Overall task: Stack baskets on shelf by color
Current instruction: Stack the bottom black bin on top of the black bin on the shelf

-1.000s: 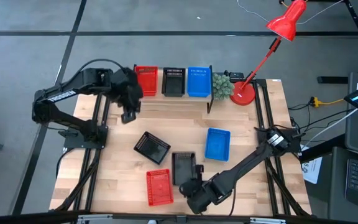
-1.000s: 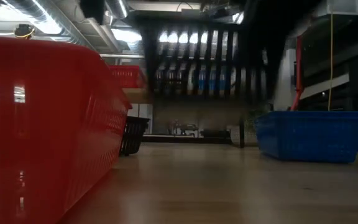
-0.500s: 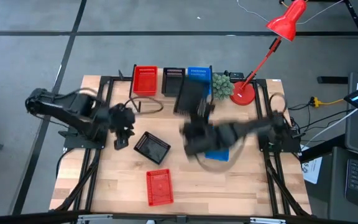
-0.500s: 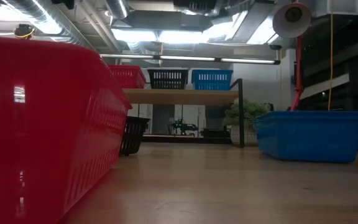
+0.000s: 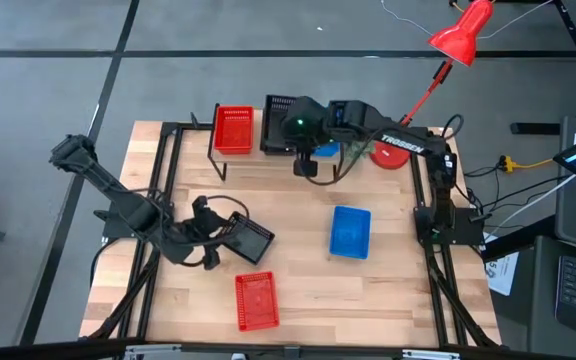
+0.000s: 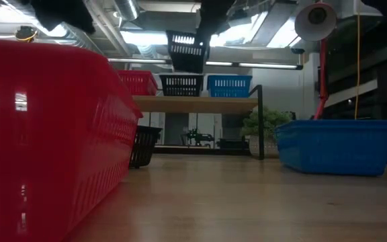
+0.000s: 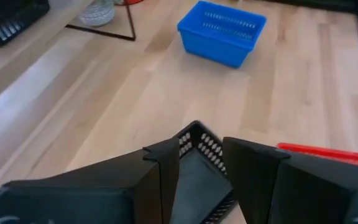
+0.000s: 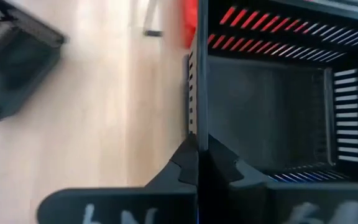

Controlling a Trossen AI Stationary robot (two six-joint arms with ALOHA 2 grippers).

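Our right hand (image 5: 303, 140) pinches one thin wall of a black basket (image 6: 185, 51), holding it in the air above the black one on the shelf (image 6: 197, 103). Light, stiff mesh: we judge a rim grip suffices. Our left hand (image 5: 211, 236), fingers part open, hovers near another black basket (image 5: 244, 238) on the desk (image 5: 298, 290).

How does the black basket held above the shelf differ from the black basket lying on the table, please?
The held black basket hangs in the air above the shelf, clamped on its wall by the right end effector; the table black basket lies on the wooden table. The left end effector hovers clear of the table basket's rim. Both share a perforated rectangular form.
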